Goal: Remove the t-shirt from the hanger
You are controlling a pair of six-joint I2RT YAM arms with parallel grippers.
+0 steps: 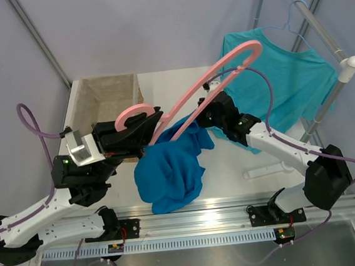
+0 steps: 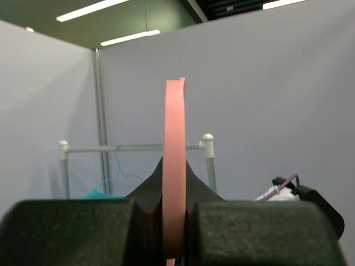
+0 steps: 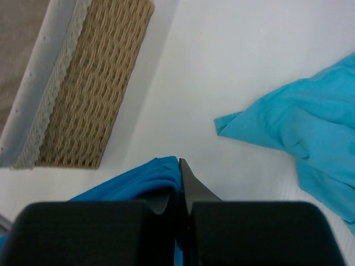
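A: What is the left gripper point(image 2: 174, 224) doing?

B: Its fingers point(image 2: 66, 233) are clamped on the hanger point(image 2: 174, 166). In the wrist view the pink plastic stands edge-on in the narrow slot between the two black pads, touching both.

A: Which part of the hanger?

B: From above, the grip sits by the curved hook. From there the hanger slants up and away over the table point(image 1: 230, 159), and its far rounded end is bare, up in front of the teal t-shirt point(image 1: 285, 78).

A: And the right gripper point(image 3: 180, 221)?

B: Pinched together on cloth. Its wrist camera shows a fold of the t-shirt point(image 3: 138, 180) rising into the seam between the fingers point(image 3: 83, 233), with no gap to be seen.

A: So where is the t-shirt?

B: Between the two arms. It is bunched at the hanger's lower end, close to the hook, and hangs down in a deep blue heap toward the near edge of the table. The right gripper holds its upper right corner, just beside the pink bar. I cannot tell how much of the hanger is still inside the cloth.

A: Anything else nearby?

B: A woven basket point(image 1: 108, 95) at the far left of the table, close beside the shirt. The teal t-shirt hangs on a thin wire hanger point(image 1: 295, 18) from the rack point(image 1: 318, 25) at the right.
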